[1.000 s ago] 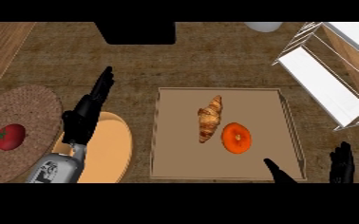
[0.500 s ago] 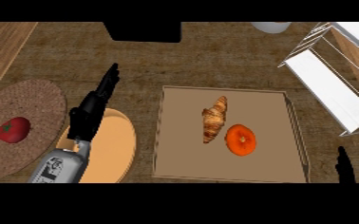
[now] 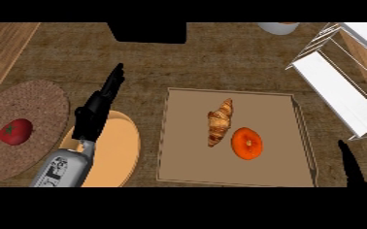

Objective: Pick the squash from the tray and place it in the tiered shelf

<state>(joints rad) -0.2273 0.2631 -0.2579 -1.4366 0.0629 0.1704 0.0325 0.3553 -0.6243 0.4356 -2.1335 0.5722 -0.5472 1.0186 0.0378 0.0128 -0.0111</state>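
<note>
An orange squash (image 3: 247, 143) lies on the brown tray (image 3: 186, 165), right of a croissant (image 3: 220, 122). The white tiered shelf (image 3: 337, 85) stands at the right edge of the head view. My left hand (image 3: 100, 106) rests open over the counter left of the tray, fingers straight and pointing up. Of my right hand (image 3: 350, 165) only a dark tip shows at the lower right corner, right of the tray and apart from the squash; nothing is held in either hand.
An orange plate (image 3: 114, 148) lies under my left forearm. A round woven mat (image 3: 32, 121) at the left carries a red tomato (image 3: 16, 131). A black box (image 3: 147, 31) and a white bowl (image 3: 278, 27) stand at the back.
My right hand has dropped back toward the lower right corner until little of it shows. The left hand stays in place. The squash and croissant have not moved on the tray.
</note>
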